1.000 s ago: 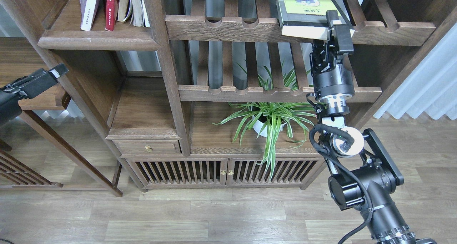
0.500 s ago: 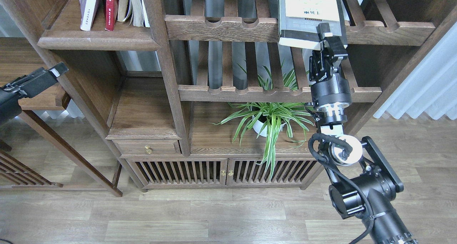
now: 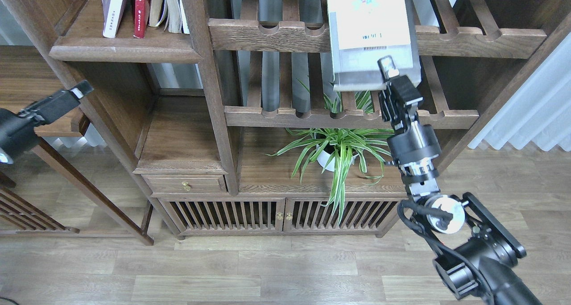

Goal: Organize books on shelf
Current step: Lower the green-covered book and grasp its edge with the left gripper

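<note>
A thick white-and-grey book [image 3: 370, 33] is held by the right gripper [image 3: 389, 71], whose fingers are closed on the book's lower edge near its right corner. The book is raised in front of the slatted racks [image 3: 339, 35], cover turned to the camera, long axis running nearly straight up from the gripper, top edge cut off by the frame. The solid shelf [image 3: 120, 51], where the other books [image 3: 142, 6] stand upright, lies well to the left of the held book. The left gripper [image 3: 78, 91] is nearer that shelf; its opening cannot be told, and nothing is seen in it
</note>
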